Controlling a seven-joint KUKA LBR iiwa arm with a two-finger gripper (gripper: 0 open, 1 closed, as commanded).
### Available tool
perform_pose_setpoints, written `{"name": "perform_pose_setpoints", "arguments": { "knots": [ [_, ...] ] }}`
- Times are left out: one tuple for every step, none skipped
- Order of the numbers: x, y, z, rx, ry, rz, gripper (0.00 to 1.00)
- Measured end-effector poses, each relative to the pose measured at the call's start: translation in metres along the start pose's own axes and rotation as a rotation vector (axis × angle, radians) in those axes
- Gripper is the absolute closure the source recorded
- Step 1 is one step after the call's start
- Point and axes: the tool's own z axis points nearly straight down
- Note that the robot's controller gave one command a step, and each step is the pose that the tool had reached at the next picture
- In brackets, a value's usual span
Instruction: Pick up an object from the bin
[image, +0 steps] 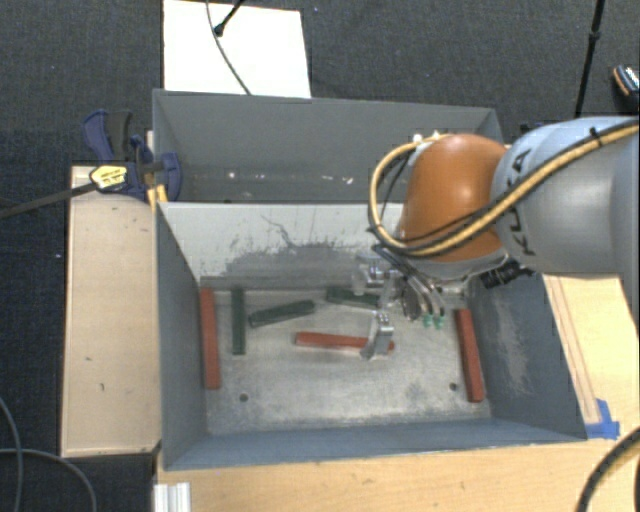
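My gripper (379, 346) is low in the middle of the bin, right at the floor. Its tip is at the right end of a flat red stick (328, 341) that lies crosswise on the floor; I cannot tell whether it has hold of the stick. A dark green stick (349, 296) lies just behind the gripper, partly hidden under the wrist. Another dark green stick (281, 314) lies slanted to the left of the red one.
A long red stick (210, 340) lies along the left wall, with an upright dark green stick (238, 321) beside it. One more red stick (470, 355) lies by the right wall. The orange wrist cover and cables hang over the bin's right rear.
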Motion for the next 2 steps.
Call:
{"name": "perform_pose_setpoints", "arguments": {
  "knots": [
    [0.0031,0.0014,0.0763,0.000,0.007,0.094,0.00],
    [0.0014,0.0013,0.0727,0.000,0.001,0.095,1.00]
  ]
}}
